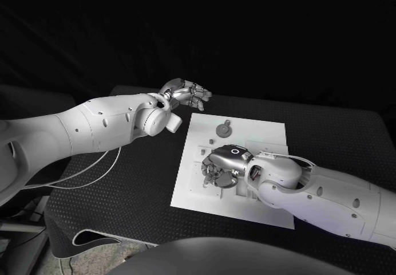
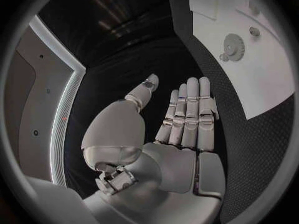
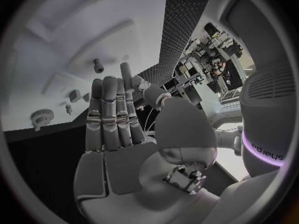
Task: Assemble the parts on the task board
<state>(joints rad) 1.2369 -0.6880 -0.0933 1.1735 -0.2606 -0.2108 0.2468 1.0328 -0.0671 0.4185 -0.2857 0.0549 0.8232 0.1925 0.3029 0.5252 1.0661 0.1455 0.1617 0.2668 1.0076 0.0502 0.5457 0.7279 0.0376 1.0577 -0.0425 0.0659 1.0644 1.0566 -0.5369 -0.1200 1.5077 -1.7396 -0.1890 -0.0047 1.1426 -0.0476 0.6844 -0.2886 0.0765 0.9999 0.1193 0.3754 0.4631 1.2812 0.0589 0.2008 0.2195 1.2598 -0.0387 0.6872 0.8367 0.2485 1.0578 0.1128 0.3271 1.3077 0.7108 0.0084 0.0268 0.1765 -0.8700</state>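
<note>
The white task board [image 1: 208, 199] lies in the middle of the black table. A round grey gear [image 1: 224, 131] sits near its far edge, with a small peg [image 1: 227, 122] just beyond it. My right hand [image 1: 224, 165] hovers over the board's middle with its fingers pointing down at the fixtures there, and what lies under it is hidden. In the right wrist view that hand [image 3: 118, 129] holds a small part between thumb and index finger, above the board [image 3: 74, 30], the gear [image 3: 42, 117] and a peg [image 3: 97, 64]. My left hand [image 1: 186, 94] hangs off the board's far left corner; its fingers [image 2: 187, 114] are straight and hold nothing.
The left wrist view shows the board [image 2: 261, 79] with the gear [image 2: 234, 47] and a small peg [image 2: 253, 31] off to the side of my hand. White cables [image 1: 95, 172] trail over the table under my left arm. Black table surrounds the board.
</note>
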